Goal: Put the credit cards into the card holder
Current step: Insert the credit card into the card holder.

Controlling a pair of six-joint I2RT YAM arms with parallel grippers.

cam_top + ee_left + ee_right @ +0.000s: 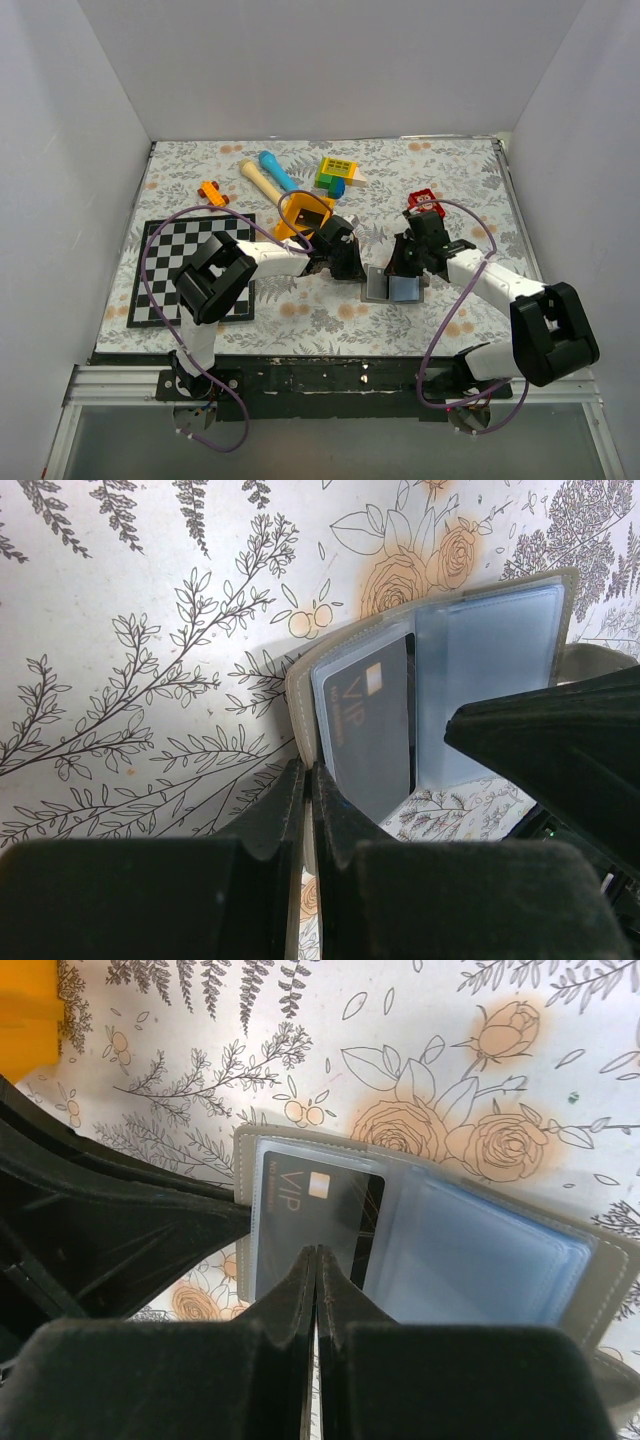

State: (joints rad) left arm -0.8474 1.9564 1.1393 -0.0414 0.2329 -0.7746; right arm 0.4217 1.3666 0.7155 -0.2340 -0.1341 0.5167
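Note:
The grey card holder (392, 286) lies open on the flowered cloth between both arms. A black credit card (318, 1222) marked VIP sits in its left clear pocket, with a dark strip of the card showing past the pocket's right edge. My left gripper (308, 770) is shut on the left edge of the holder's grey cover (300, 695). My right gripper (317, 1252) is shut, with its tips above the open holder. I cannot tell whether it pinches anything. The pale blue right pocket (470, 1260) looks empty. From above, both grippers (345, 262) (405, 262) are at the holder.
An orange tray (305, 215) stands just behind the left gripper, and a red block (423, 203) behind the right one. A checkerboard (190, 270) lies at the left. Blue and cream sticks (268, 172), a green-yellow block (337, 175) and an orange toy (212, 192) lie at the back.

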